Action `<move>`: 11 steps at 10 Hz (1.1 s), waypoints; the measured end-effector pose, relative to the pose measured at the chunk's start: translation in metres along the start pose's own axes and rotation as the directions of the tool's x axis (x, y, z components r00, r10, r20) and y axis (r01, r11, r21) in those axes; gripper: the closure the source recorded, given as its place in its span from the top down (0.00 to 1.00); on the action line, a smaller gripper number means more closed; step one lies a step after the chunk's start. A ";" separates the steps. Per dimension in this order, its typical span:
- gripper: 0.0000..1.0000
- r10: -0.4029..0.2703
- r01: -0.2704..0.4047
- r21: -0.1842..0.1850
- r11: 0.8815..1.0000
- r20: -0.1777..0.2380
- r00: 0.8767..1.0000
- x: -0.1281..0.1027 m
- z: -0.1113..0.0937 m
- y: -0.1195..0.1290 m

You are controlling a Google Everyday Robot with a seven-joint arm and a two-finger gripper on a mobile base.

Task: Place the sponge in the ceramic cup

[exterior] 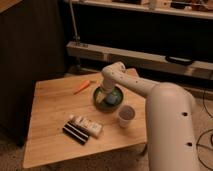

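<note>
The white ceramic cup [126,115] stands upright on the wooden table, to the front right of a round green plate [118,103]. Inside that plate lies the blue sponge [112,99], partly covered by the arm's end. My gripper [105,95] reaches down into the plate from the white arm, right at the sponge's left side. Whether it is touching the sponge is hidden by the wrist.
An orange carrot-like stick [82,86] lies on the table [50,107] to the left of the plate. Several flat packets [82,128] sit near the front. A dark cabinet stands at the left and a shelf rail behind.
</note>
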 end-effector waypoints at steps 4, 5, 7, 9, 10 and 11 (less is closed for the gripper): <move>0.33 0.008 -0.008 -0.056 0.998 0.006 1.000 0.003 0.007 -0.001; 0.24 0.008 -0.008 -0.056 0.998 0.004 1.000 0.003 0.005 -0.001; 0.03 0.010 -0.010 -0.056 0.998 0.003 1.000 0.004 0.004 -0.001; 0.00 0.009 -0.009 -0.057 0.998 0.002 1.000 0.004 0.004 -0.001; 0.00 0.009 -0.009 -0.057 0.998 0.002 1.000 0.004 0.004 0.000; 0.00 0.009 -0.009 -0.057 0.998 0.002 1.000 0.004 0.003 0.000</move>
